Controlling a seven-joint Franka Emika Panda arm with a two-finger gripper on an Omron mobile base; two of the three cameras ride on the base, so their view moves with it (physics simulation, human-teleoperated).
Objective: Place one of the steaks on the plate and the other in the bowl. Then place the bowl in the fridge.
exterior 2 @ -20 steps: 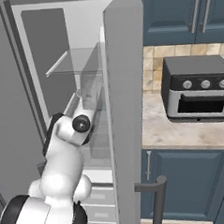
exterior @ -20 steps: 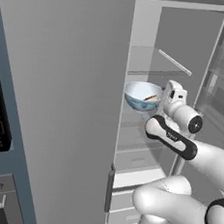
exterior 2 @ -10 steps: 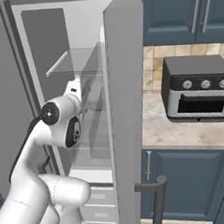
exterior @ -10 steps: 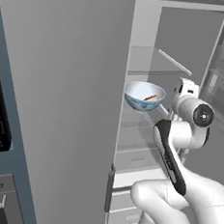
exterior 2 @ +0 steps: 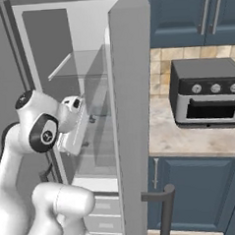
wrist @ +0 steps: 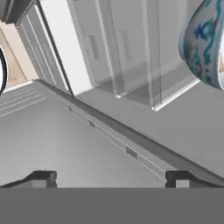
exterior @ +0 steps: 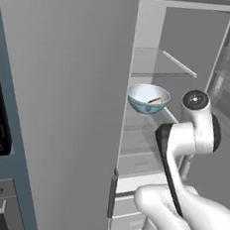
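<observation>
A black oven panel sits at far left, then the open grey fridge (exterior: 63, 107), whose glass shelf (exterior: 151, 125) carries the bowl (exterior: 148, 98) (a steak (exterior: 155, 100) inside), the tool (wrist: 111, 177) spread wide and empty nearby, no readable writing anywhere.

Inside the open grey metallic fridge (exterior: 63, 107), a pale grey middle shelf (exterior: 141, 120) carries a round glossy bowl (exterior: 148, 99), pale blue-white with a faint blue pattern, which stands upright near the shelf's front edge. A reddish-brown piece of steak (exterior: 155, 100) lies inside it. Above, a clear glass shelf (exterior: 159, 64) spans the compartment.
</observation>
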